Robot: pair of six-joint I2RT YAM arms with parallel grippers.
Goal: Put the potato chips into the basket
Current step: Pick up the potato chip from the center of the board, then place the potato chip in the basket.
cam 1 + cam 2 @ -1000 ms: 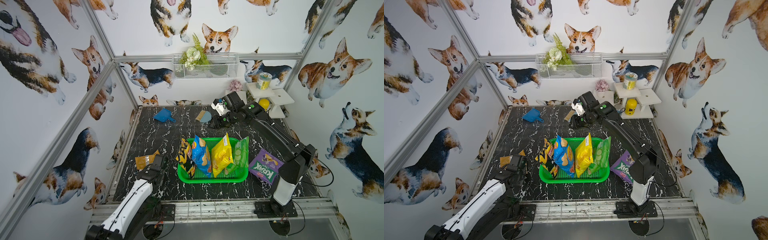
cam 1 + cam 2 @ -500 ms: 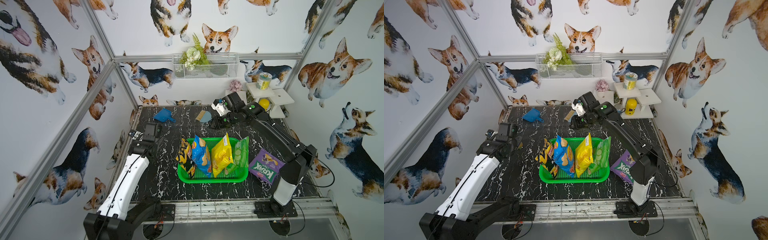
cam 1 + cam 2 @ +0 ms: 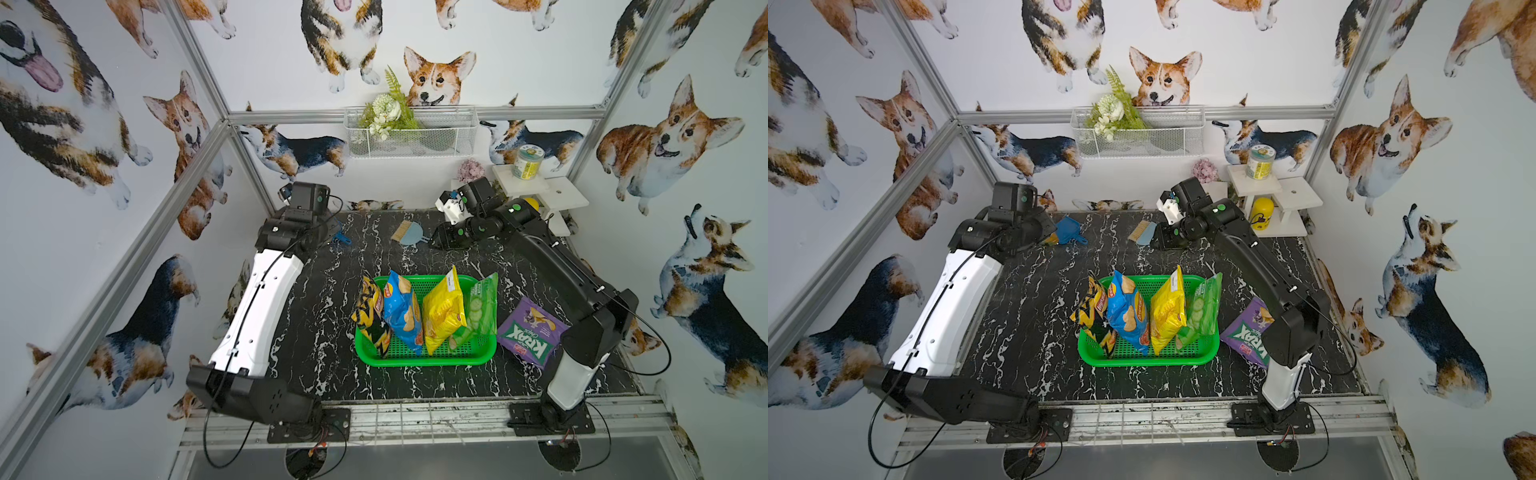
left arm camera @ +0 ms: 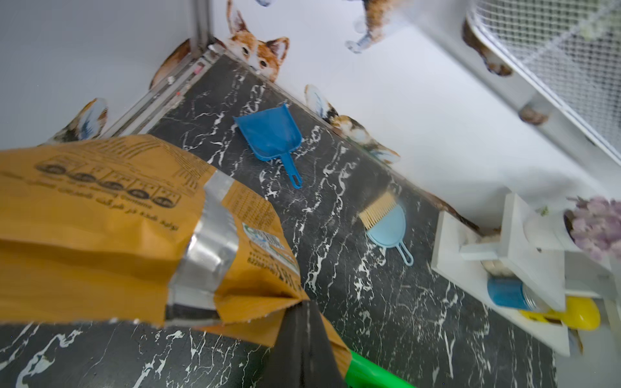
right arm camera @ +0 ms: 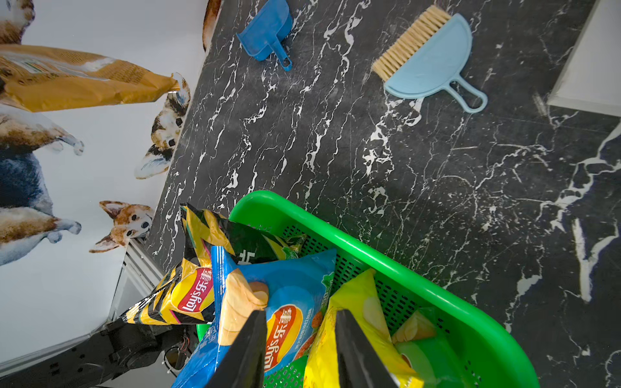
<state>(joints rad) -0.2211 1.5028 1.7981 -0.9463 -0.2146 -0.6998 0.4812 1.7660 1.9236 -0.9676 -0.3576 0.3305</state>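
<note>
- Left wrist view: the left gripper (image 4: pixel 302 312) is clenched on one corner of the orange bag (image 4: pixel 100 228). The bag hangs in the air over the far left corner of the tabletop (image 3: pixel 332 291), well apart from the green basket (image 3: pixel 428 360)
- The step in hand, as I judge it, is carrying this orange bag to the basket. Four bags are in already and two are not
- The next move calls for bringing the bag across to the basket, high enough to pass above the standing bags, and letting go only when it is over the inside. Little room is free, so a bag dropped on top could slide over the rim
- In the right wrist view the right gripper (image 5: pixel 300 314) is released: its fingers stand apart with nothing between them. In both top views it hovers near the far edge, beyond the basket
- The basket holds four bags standing on edge. From its left end to its right end they are the black-and-yellow bag (image 3: pixel 370 316), the blue bag (image 3: pixel 401 311), the yellow bag (image 3: pixel 442 311) and the green bag (image 3: pixel 482 309). The black-and-yellow one leans out over the left rim
- The purple Krax bag (image 3: pixel 528 332) lies flat on the tabletop just beside the basket's right end, near the right edge
- The white wire basket (image 3: pixel 440 141) on the back wall holds only flowers (image 3: pixel 386 112)
</note>
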